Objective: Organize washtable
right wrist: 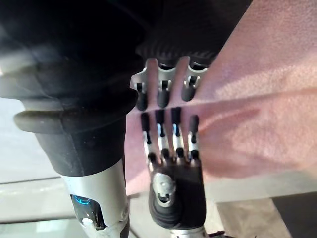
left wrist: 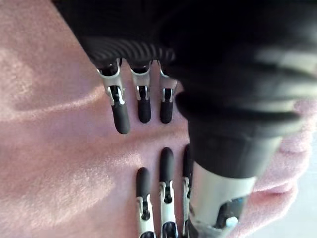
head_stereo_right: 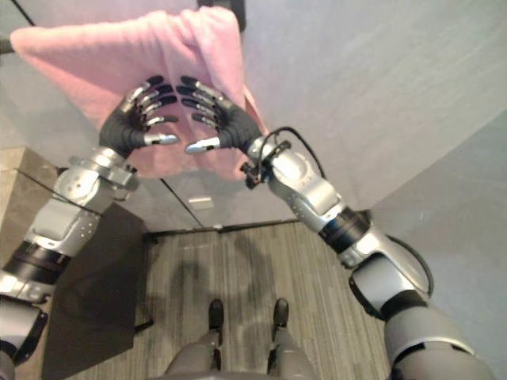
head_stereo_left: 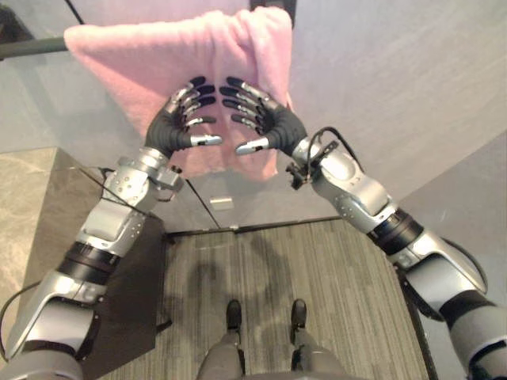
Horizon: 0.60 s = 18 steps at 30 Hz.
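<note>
a dark rail (head_stereo_left: 32, 47) runs in from the left, and the pink towel (head_stereo_left: 127, 59) hangs over it, bunched and sagging lower on its right side. the left hand (head_stereo_left: 168, 131) is held up flat before the cloth, fingers straight and spread, gripping nothing. just beside it the right hand (head_stereo_left: 277, 127) mirrors it, fingers likewise straight, its tips facing the left's across a narrow gap. whether the tips press the cloth i cannot tell. the hands seem paired like this to smooth or square the towel, which does not yet hang even.
</note>
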Available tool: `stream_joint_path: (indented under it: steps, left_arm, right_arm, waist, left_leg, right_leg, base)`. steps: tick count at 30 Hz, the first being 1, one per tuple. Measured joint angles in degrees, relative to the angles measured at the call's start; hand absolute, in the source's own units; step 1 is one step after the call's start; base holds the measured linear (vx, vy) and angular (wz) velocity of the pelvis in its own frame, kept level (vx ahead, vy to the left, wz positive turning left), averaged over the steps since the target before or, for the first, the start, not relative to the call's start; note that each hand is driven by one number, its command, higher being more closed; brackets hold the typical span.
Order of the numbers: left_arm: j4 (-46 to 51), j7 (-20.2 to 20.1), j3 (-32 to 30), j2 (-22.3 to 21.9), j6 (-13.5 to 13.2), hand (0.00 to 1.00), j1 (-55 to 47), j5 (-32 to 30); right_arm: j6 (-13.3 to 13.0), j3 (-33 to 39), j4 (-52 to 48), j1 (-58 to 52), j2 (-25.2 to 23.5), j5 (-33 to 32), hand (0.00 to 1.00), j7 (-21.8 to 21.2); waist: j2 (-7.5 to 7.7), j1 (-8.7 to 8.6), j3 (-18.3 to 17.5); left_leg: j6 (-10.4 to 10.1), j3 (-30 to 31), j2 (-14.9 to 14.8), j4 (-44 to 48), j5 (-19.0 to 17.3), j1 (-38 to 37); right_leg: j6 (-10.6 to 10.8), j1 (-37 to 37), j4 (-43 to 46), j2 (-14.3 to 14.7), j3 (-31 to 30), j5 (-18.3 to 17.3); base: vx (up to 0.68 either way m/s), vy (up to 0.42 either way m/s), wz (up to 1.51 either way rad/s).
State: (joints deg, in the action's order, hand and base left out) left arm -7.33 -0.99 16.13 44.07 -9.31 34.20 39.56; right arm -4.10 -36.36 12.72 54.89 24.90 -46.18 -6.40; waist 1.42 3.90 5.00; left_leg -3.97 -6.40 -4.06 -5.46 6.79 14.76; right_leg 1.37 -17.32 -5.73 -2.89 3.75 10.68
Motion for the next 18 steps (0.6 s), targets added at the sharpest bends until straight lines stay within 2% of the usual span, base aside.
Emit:
stream_joint_path:
  steps: [4,13,18]
  left_arm:
    - [-9.09,-0.01,-0.59,-0.03,0.03,0.00,9.73,0.01]
    - [-11.23,-0.21,-1.18,-0.18,-0.03,0.00,10.79,-0.01]
    - [-12.73,-0.24,-4.40,-0.18,-0.07,0.00,10.97,-0.15]
  right_arm:
    - [-0.01,1.01,0.02,1.30,0.24,0.14,0.00,-0.18]
    - [-0.02,1.02,0.10,1.91,0.22,-0.57,0.00,-2.59]
    - [-0.03,1.46,0.05,1.90,0.26,-0.57,0.00,-3.48]
  waist:
    - [0.03,-0.04,1.85]
    - [0.06,-0.07,1.98]
    - [0.64,-0.24,2.36]
  left_leg:
    - [0.06,-0.06,0.03,0.02,0.17,-0.02]
    - [-0.09,-0.18,0.03,0.01,0.33,-0.27]
    - [-0.22,-0.32,-0.09,-0.01,0.53,-0.48]
  right_leg:
    - [0.02,-0.01,0.01,0.05,-0.11,0.41]
    - [-0.15,0.12,0.00,0.06,-0.38,0.68]
    - [-0.35,0.14,-0.11,0.20,-0.65,1.00]
  base:
    - [-0.01,0.004,-0.01]
    - [0.00,0.002,0.00]
    - [-0.01,0.004,-0.04]
